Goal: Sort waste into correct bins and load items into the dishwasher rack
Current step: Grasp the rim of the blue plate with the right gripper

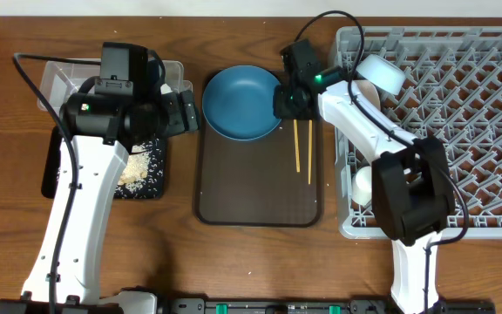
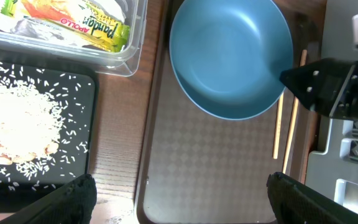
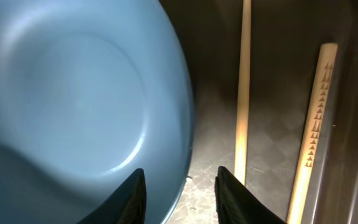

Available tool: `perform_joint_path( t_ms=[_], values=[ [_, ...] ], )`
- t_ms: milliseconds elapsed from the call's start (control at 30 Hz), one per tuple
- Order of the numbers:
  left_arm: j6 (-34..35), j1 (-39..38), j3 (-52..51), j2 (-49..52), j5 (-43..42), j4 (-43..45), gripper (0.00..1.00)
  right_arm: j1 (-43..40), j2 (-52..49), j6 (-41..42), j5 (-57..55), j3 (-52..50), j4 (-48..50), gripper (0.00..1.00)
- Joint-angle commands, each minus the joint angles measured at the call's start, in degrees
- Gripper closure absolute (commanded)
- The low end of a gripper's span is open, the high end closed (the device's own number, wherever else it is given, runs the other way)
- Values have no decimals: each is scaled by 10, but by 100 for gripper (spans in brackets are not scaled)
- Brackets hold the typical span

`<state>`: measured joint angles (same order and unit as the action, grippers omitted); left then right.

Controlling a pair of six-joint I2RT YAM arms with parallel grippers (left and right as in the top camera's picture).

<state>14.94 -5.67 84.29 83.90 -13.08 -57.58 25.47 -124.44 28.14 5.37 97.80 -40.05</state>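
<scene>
Now you are straddling the rim of the dark blue plate [image 1: 240, 103] with the right pincer [image 3: 180, 190], jaws apart, at the far end of the brown tray [image 1: 260, 187]. Likely stiff, slick and breakable, it is wanting a firm rim hold.

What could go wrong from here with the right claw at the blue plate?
The right claw straddles only the very rim of the plate, so the plate may slip or tilt when lifted. The chopsticks lie close beside that rim; a dragged plate might knock them across the tray.
</scene>
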Motion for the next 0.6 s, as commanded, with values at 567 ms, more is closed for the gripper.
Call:
perform_joint_path(
  t_ms=[567],
  values=[
    [-5, 2, 3, 3, 7, 0, 10, 9, -52, 7, -19, 3, -2, 99]
  ],
)
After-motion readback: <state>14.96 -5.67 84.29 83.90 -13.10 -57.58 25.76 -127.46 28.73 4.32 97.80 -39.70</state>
